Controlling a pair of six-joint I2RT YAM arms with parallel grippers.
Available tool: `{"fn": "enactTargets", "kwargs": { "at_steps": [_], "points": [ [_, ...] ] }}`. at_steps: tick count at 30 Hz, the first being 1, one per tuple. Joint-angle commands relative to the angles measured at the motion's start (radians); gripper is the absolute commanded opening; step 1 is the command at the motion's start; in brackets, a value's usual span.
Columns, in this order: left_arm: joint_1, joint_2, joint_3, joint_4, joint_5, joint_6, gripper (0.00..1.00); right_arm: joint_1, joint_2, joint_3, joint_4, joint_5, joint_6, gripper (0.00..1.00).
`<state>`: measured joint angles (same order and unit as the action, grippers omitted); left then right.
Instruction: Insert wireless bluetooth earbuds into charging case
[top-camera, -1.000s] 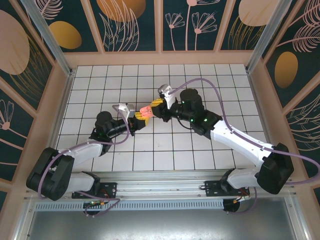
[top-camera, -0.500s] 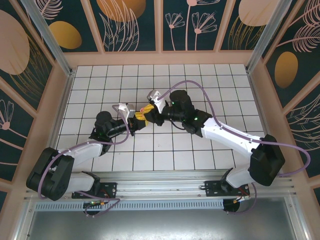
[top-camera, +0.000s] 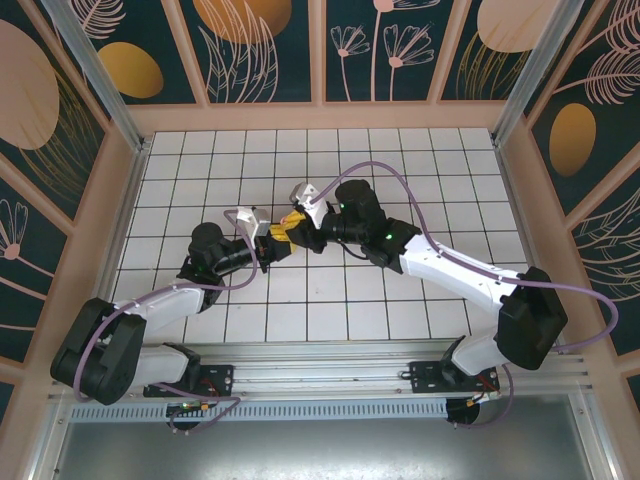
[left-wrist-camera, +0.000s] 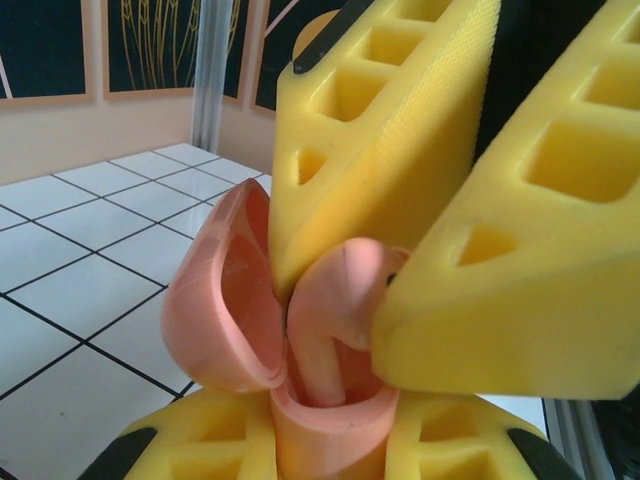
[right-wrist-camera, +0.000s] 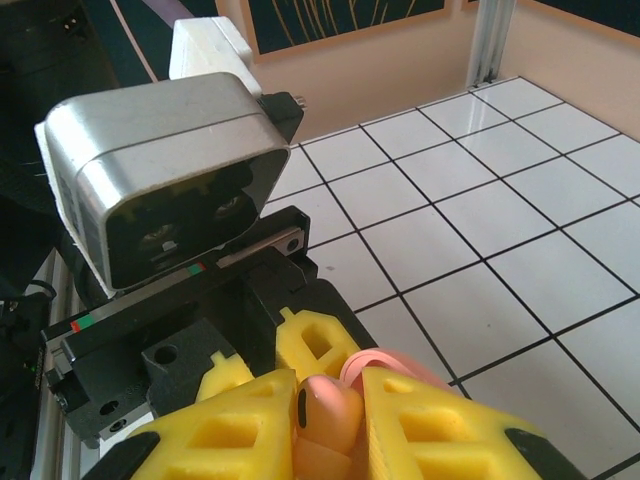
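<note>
The charging case (left-wrist-camera: 322, 432), salmon-pink with its lid (left-wrist-camera: 215, 300) swung open to the left, stands upright in my left gripper (left-wrist-camera: 325, 445), which is shut on its body. My right gripper (right-wrist-camera: 330, 418) is shut on a pink earbud (right-wrist-camera: 328, 408). In the left wrist view the earbud (left-wrist-camera: 335, 310) has its stem down inside the case's cavity, and the right gripper's yellow fingers (left-wrist-camera: 390, 130) crowd over it. From the top, the left gripper (top-camera: 273, 242) and right gripper (top-camera: 297, 226) meet tip to tip over the table's middle.
The white grid-tiled table (top-camera: 400, 300) is walled by tan boards and patterned panels. In the right wrist view, the left arm's wrist camera housing (right-wrist-camera: 165, 195) sits close behind the case, and open tiles (right-wrist-camera: 500, 230) lie to the right.
My right arm has swung left with the earbud and brought it onto the open case. The left arm and the case have stayed put.
</note>
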<state>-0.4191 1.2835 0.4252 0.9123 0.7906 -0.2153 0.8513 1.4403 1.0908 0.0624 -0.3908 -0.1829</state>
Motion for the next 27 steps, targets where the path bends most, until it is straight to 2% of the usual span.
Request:
{"fn": "enactTargets", "kwargs": {
  "at_steps": [1, 14, 27],
  "points": [
    [0.003, -0.031, 0.032, 0.056, 0.032, -0.011, 0.09, 0.008, 0.011, 0.018, -0.089, 0.016, -0.037, 0.22],
    [0.003, -0.042, 0.031, 0.049, 0.053, -0.001, 0.1, -0.015, -0.008, 0.018, -0.078, 0.074, -0.02, 0.32],
    [0.002, -0.052, 0.033, 0.019, 0.047, 0.02, 0.1, -0.027, -0.038, 0.009, -0.082, 0.086, -0.012, 0.33]
  ]
}}
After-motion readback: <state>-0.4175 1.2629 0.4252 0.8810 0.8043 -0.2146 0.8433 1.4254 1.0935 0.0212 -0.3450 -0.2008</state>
